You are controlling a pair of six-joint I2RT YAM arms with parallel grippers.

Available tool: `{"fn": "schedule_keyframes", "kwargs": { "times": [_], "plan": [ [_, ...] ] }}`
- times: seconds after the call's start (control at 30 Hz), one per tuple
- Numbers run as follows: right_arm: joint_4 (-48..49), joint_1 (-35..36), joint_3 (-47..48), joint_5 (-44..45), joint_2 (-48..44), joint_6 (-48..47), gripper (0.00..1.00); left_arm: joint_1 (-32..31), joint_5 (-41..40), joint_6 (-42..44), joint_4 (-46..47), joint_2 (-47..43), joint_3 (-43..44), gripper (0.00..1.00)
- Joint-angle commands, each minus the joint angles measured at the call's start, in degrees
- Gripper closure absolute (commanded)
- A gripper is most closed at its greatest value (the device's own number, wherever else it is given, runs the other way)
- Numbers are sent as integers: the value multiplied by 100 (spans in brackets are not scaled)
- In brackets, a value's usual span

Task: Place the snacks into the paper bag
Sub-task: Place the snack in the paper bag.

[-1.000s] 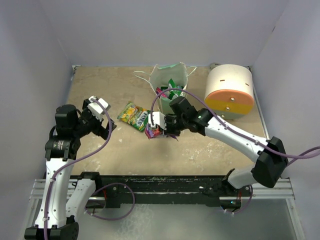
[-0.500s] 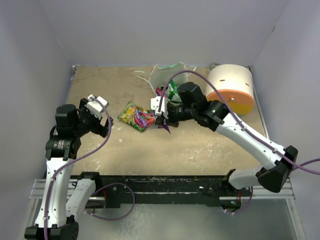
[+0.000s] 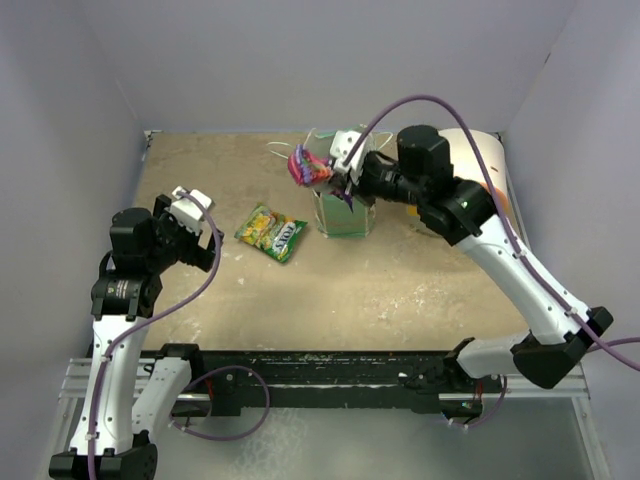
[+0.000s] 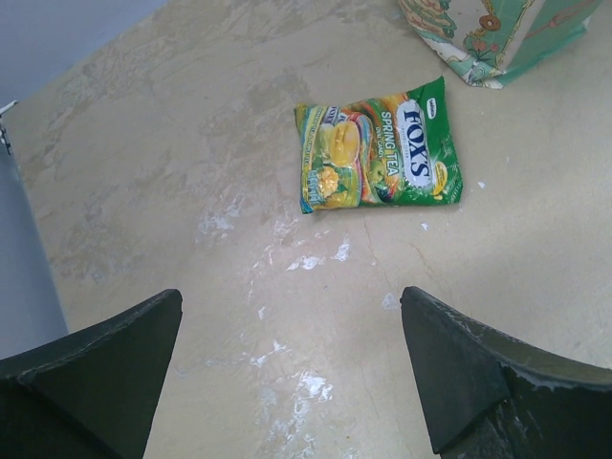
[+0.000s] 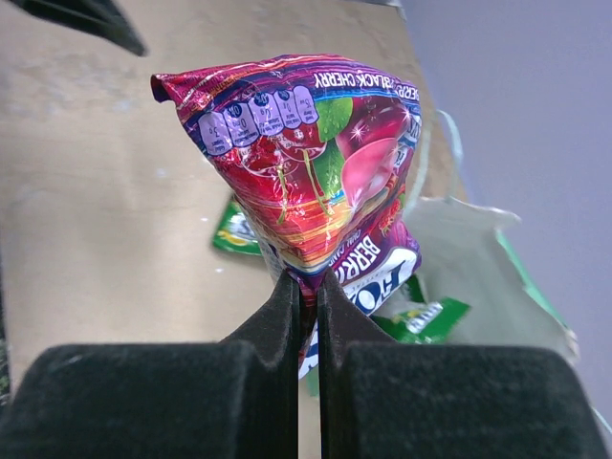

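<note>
My right gripper (image 3: 335, 178) is shut on a magenta candy packet (image 3: 305, 165) and holds it in the air just over the left rim of the paper bag (image 3: 347, 216). In the right wrist view the magenta packet (image 5: 306, 163) stands up from the closed fingers (image 5: 287, 325), with its purple half folded over behind. A green packet (image 5: 426, 320) lies inside the bag (image 5: 478, 268). A green-yellow packet (image 3: 270, 232) lies flat on the table left of the bag. My left gripper (image 4: 292, 298) is open and empty, short of that packet (image 4: 378, 148).
A white cylinder with an orange-yellow face (image 3: 490, 150) stands at the back right, partly behind my right arm. The bag's white string handle (image 3: 283, 150) trails to the left. Grey walls close in the table on three sides.
My right gripper has lifted the magenta packet off the table and carried it back and up to above the bag. The bag now stands upright. The left arm has barely moved.
</note>
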Motion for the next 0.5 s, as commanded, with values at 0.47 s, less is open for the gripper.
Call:
{"fn": "schedule_keyframes", "kwargs": {
  "times": [0.47],
  "plan": [
    [611,-1055,1305,331,1416,450,100,38,123,-79,199,-123,73,1]
  ]
}}
